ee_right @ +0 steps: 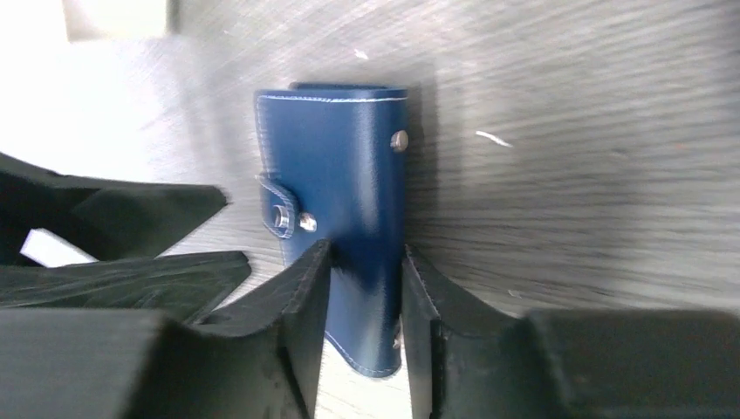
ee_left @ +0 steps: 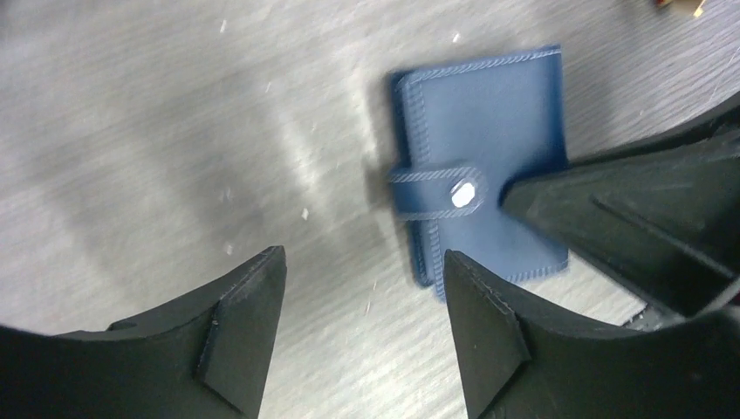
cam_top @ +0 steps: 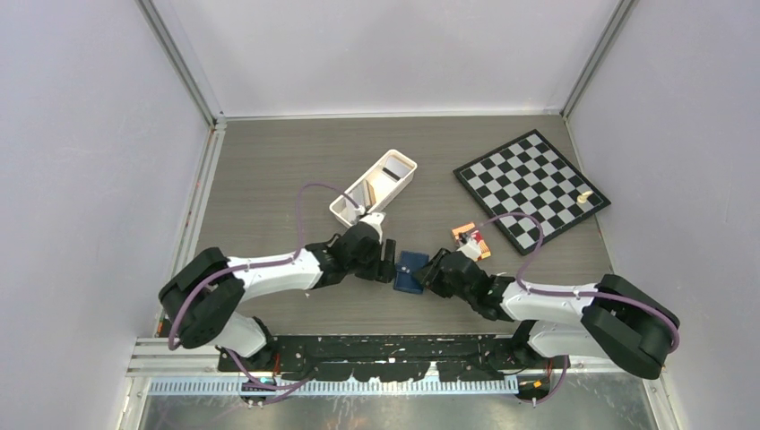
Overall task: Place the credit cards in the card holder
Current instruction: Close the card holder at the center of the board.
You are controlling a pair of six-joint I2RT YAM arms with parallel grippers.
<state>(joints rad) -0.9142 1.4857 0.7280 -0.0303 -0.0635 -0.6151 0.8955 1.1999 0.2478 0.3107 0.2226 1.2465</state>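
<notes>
While the one small navy-blue stitched leather card holder (cam_top: 410, 271) lies folded shut on the grey wood-grain table (cam_top: 269, 161), just below the middle of the overhead view, two black-and-white arms reach in on it from the lower left and lower right. One strap crosses its edge and its silver snap is unfastened.

The left gripper (ee_left: 362, 305) hangs just beside the holder's left edge. Its two black fingers stand wide apart with only bare table between them, so it holds nothing.

The right gripper (ee_right: 366, 297) comes in from the other side. In its own wrist view the holder's near end sits between its two fingers, which lie close against it. I cannot tell whether they clamp it or merely flank it. In the left wrist view, one of these fingers lies over the holder's right half, its tip just beside the snap.

One long white rectangular plastic tray (cam_top: 387, 199) sits at an angle above and left of centre, well apart from the holder. The thin flat credit cards (cam_top: 392, 174) stand inside it. One dark card and one tan card can be made out, but the full count cannot.

One black-and-grey chessboard (cam_top: 531, 186) fills the upper right, with one small pale piece (cam_top: 584, 197) near its right corner. One red-orange banded pack (cam_top: 470, 238) lies just beside the board's lower left edge.
</notes>
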